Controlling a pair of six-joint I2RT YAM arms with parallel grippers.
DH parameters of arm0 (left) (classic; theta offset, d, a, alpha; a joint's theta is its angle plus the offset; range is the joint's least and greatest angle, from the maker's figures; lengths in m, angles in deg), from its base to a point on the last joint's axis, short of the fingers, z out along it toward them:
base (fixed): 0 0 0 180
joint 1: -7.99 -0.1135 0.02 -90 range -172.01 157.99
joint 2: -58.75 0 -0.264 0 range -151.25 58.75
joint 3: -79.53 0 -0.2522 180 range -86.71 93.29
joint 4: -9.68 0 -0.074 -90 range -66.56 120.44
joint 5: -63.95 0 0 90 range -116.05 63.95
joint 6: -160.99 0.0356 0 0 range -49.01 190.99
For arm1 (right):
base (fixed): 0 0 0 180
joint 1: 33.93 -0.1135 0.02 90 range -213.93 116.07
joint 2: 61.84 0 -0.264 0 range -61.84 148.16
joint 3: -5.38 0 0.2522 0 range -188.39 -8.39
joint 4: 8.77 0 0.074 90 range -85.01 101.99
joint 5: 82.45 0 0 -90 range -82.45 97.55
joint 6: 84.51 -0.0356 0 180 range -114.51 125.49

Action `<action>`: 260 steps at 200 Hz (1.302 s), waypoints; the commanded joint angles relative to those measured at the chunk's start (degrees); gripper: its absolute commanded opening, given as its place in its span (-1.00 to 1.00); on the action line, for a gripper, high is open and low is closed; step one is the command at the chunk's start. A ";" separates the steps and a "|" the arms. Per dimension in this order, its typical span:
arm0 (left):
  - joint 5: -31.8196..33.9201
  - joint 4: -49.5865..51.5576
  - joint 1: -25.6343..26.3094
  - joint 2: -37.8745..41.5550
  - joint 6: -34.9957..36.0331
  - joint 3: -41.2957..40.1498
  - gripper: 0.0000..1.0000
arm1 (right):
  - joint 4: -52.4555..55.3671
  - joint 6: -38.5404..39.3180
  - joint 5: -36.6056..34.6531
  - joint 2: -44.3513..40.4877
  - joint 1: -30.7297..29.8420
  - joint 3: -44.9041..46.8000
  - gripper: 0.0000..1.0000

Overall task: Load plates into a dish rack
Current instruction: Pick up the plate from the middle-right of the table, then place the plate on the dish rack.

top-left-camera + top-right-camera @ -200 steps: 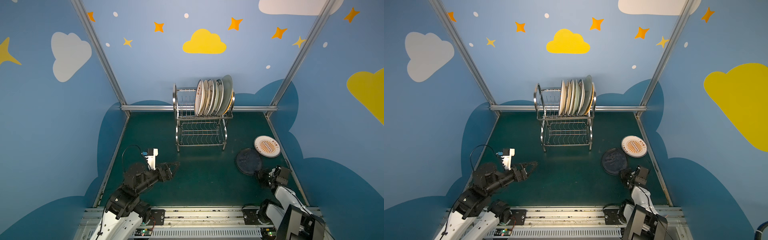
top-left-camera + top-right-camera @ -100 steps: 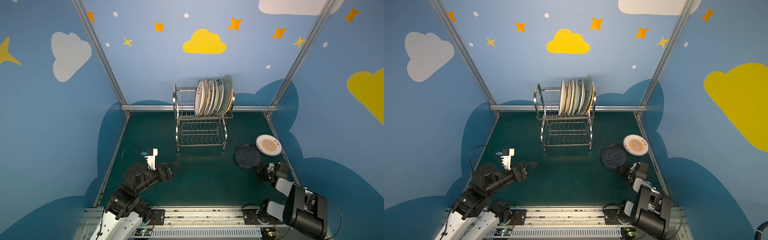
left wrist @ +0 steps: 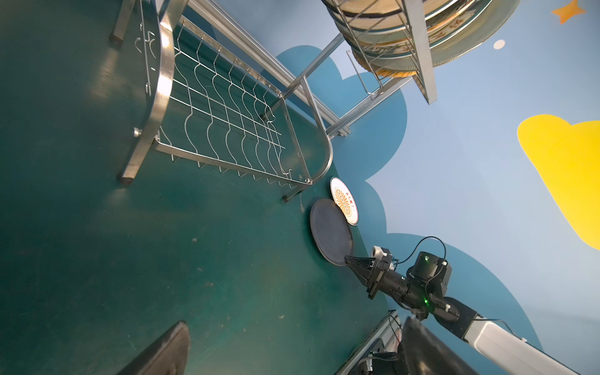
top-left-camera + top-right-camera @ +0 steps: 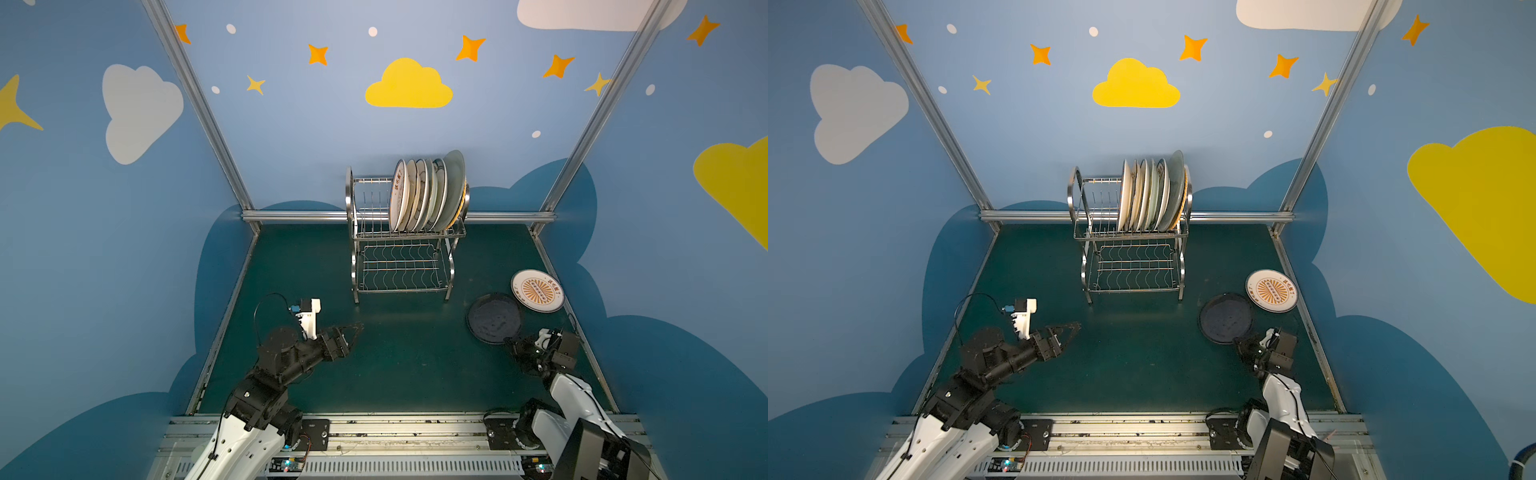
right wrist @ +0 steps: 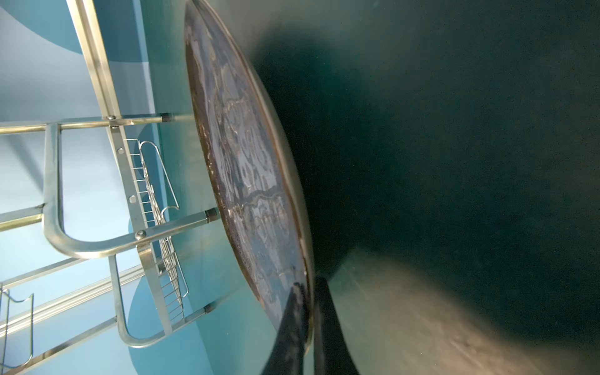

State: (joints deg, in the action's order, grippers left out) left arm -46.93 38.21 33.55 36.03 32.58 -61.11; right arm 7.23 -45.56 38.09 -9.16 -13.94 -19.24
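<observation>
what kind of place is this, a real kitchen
Probably a robot test cell, not a kitchen: cloud-painted panel walls on aluminium posts, a left arm and right arm mounted on a front rail, a dish rack of plates on a green mat.

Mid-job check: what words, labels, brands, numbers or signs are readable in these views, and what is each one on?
Nothing is clear enough to quote.
On the sunburst plate, lying flat: characters around its rim, too small to read.
On the leftmost plate in the dish rack: orange characters on its rim, blurred.
On the dark plate: marbled pattern only, no lettering.
</observation>
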 commanded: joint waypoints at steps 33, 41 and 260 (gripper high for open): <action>6.12 -8.60 7.71 -2.27 0.39 -1.41 1.00 | -5.65 1.86 5.81 -2.74 -1.02 1.75 -1.00; 7.98 -9.89 10.10 -3.62 0.80 -1.67 1.00 | -6.22 1.75 6.01 -2.95 -1.17 1.97 -1.00; 30.58 -48.89 44.55 -61.69 64.14 10.76 1.00 | -7.32 -8.50 8.42 -22.59 -1.36 6.46 -1.00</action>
State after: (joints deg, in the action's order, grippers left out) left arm -17.71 -2.69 77.46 -20.45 85.38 -52.73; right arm 3.60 -51.76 44.04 -28.85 -14.97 -12.18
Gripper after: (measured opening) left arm 0.998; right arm 0.049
